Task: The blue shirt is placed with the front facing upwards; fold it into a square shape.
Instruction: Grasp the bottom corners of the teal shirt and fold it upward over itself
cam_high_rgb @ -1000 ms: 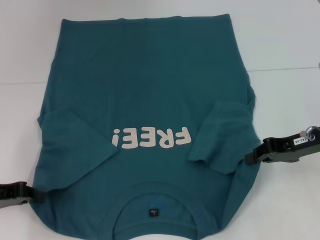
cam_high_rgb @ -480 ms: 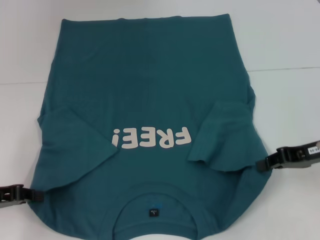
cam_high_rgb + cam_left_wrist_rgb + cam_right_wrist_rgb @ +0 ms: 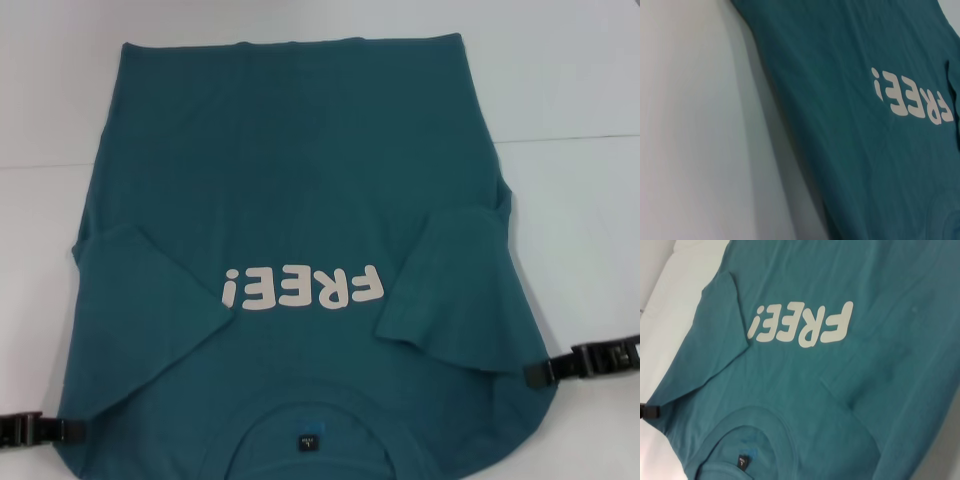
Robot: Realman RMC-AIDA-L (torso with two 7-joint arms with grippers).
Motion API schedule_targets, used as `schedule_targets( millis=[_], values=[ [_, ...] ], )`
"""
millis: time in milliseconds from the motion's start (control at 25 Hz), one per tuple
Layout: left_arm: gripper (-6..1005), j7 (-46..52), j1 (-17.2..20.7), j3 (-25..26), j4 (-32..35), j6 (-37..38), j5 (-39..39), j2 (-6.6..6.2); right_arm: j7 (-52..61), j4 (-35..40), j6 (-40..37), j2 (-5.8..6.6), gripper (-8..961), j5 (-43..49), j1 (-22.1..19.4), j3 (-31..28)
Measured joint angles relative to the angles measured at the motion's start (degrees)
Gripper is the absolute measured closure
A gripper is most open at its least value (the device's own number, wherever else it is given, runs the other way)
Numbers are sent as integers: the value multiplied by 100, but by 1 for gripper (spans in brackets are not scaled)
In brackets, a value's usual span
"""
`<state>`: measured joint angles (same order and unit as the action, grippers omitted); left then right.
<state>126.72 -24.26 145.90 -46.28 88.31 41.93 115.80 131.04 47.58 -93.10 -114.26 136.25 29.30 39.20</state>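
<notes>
The blue shirt [image 3: 300, 180] lies flat, front up, with its whitish "FREE!" print [image 3: 303, 288] upside down to me and the black neck label [image 3: 308, 441] at the near edge. Both short sleeves are folded inward, the left sleeve [image 3: 130, 300] and the right sleeve [image 3: 455, 300]. My left gripper [image 3: 68, 430] is at the near left shoulder edge, its fingers shut on the cloth. At the near right shoulder edge my right gripper [image 3: 532, 373] is likewise shut on the cloth. The wrist views show the shirt [image 3: 865, 165] [image 3: 840, 390] from each side.
The shirt rests on a white table [image 3: 580, 200] with a faint seam [image 3: 570, 137] running across it. Bare white surface lies to both sides and beyond the hem. The collar reaches the near edge of the head view.
Both grippers have moved toward me along the shoulder edges. The shirt's near part, print and label, has shifted slightly toward me with them, and the far hem has shifted slightly too.
</notes>
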Motion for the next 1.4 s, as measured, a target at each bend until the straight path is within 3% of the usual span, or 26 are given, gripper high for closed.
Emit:
schedule_targets(
  millis=[920, 1400],
  values=[
    [947, -1171, 394, 413, 54, 826, -2, 41, -1101, 359, -1116, -30, 912, 24, -608, -401],
    [947, -1457, 342, 606, 269, 1107, -1, -68, -2087, 142, -1414, -67, 911, 25, -886, -943]
  ],
)
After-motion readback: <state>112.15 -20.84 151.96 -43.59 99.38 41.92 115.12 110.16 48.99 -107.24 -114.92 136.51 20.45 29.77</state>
